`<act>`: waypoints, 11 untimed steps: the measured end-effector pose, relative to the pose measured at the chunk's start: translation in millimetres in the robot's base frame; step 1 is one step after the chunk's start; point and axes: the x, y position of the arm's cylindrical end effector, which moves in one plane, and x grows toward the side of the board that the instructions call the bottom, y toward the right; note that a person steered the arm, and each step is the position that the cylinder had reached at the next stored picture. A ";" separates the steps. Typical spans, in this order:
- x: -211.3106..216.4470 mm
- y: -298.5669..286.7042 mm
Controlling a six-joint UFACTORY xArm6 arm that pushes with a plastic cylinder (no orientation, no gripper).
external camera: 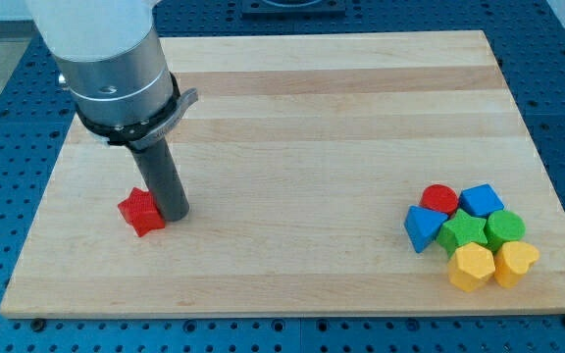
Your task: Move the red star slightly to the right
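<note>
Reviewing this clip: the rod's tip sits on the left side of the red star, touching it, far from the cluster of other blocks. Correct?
Not quite. The camera view shows my tip on the view's right side of the red star, against it. The block cluster is indeed far away.

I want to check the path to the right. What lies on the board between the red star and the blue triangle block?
In the camera view, only my tip, touching the red star on its right side; beyond it bare wood reaches the blue triangle block.

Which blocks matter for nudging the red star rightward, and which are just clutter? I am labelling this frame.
In the job:
red star
my tip, touching the star's right side

Lying about, clustered at the view's lower right:
red cylinder
blue cube
blue triangle
green star
green block
yellow hexagon
yellow heart
</note>
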 end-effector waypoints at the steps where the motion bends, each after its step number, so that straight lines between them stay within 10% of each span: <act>1: -44.1 -12.2; 8: -7.0 -84.6; 11: 39.9 39.5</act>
